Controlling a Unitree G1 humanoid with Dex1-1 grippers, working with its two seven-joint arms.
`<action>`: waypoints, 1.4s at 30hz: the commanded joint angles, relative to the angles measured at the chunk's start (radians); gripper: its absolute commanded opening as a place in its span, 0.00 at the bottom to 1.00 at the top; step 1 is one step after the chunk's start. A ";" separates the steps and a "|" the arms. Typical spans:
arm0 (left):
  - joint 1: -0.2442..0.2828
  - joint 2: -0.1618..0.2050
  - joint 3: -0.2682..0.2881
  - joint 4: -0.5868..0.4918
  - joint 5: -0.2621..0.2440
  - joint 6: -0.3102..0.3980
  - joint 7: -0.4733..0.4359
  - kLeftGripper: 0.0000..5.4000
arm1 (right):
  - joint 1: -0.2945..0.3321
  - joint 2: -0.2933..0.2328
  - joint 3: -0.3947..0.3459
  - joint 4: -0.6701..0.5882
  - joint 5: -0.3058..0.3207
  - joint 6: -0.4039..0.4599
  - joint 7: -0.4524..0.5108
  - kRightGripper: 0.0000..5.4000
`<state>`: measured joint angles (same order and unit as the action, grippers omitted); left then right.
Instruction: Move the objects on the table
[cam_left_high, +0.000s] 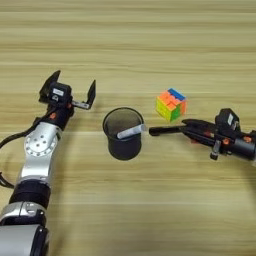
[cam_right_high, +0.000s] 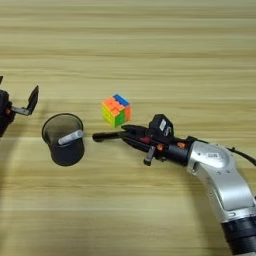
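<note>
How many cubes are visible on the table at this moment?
1: the multicoloured puzzle cube, right of the black mesh cup and just beyond the right gripper. No second cube shows.

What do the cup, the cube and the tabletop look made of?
Black cup: looks like fine metal mesh, matte, its wall slightly see-through near the rim; it could be perforated plastic. A pale pen leans on its rim.
Puzzle cube: likely plastic, with flat, bright colour tiles in orange, green, yellow and blue.
Table: wood or wood-look laminate, with light-brown grain stripes and a low sheen.
</note>
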<state>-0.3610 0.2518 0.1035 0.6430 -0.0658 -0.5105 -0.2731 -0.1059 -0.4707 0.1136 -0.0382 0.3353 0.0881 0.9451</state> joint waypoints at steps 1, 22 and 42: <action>-0.014 0.005 -0.005 0.015 0.016 -0.009 0.007 1.00 | 0.025 -0.003 0.013 0.058 -0.043 -0.023 -0.005 0.14; -0.015 0.005 -0.007 0.018 0.017 -0.014 0.011 1.00 | 0.098 -0.021 0.055 0.203 -0.118 -0.073 0.015 0.00; -0.020 0.003 -0.005 0.024 0.023 -0.016 0.011 1.00 | 0.081 -0.020 -0.018 -0.034 0.004 0.002 0.022 0.42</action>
<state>-0.3675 0.2519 0.1007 0.6603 -0.0491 -0.5183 -0.2660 -0.0133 -0.4756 0.1075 -0.0322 0.3271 0.0708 0.9710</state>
